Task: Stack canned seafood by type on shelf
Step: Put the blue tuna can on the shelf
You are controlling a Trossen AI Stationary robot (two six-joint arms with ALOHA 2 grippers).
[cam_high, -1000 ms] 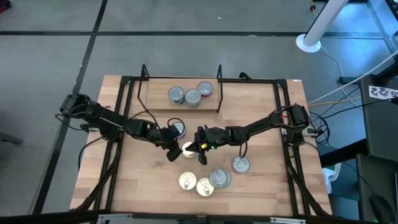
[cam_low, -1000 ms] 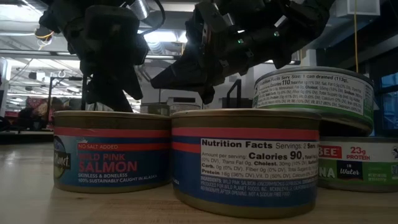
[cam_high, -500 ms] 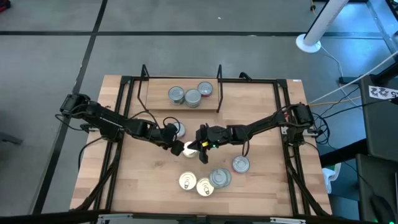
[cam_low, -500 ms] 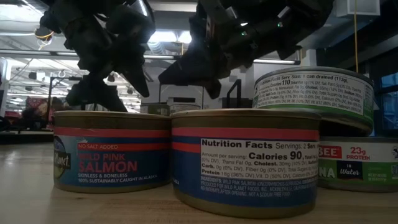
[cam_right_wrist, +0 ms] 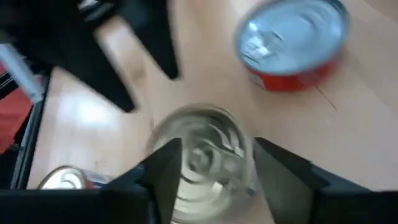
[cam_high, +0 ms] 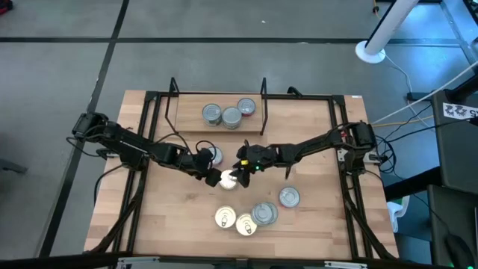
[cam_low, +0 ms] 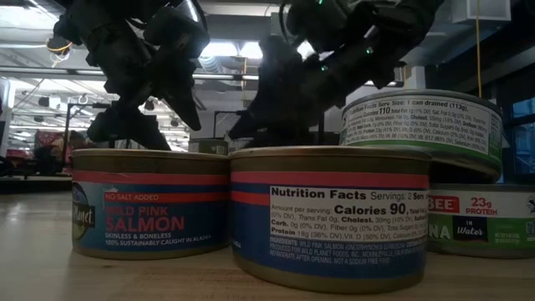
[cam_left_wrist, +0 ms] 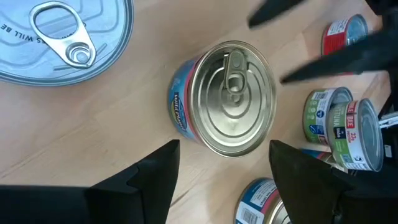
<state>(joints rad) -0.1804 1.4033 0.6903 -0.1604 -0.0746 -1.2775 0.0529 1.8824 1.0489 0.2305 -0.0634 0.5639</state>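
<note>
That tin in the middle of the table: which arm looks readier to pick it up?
Probably the left. Its fingers stand open just short of the tin; the right gripper is still opening.

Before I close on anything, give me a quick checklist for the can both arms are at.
1. Left gripper open, fingers still short of the can: not ok.
2. Only one arm at the can: not ok. The right gripper is open over the same can, close to the left one.
3. Can upright on the table, pull tab up: ok.
4. Right fingers clear of the can's sides: cannot tell.
5. Room on the shelf: ok. Three cans sit toward its right end, and its left end is bare.
</note>
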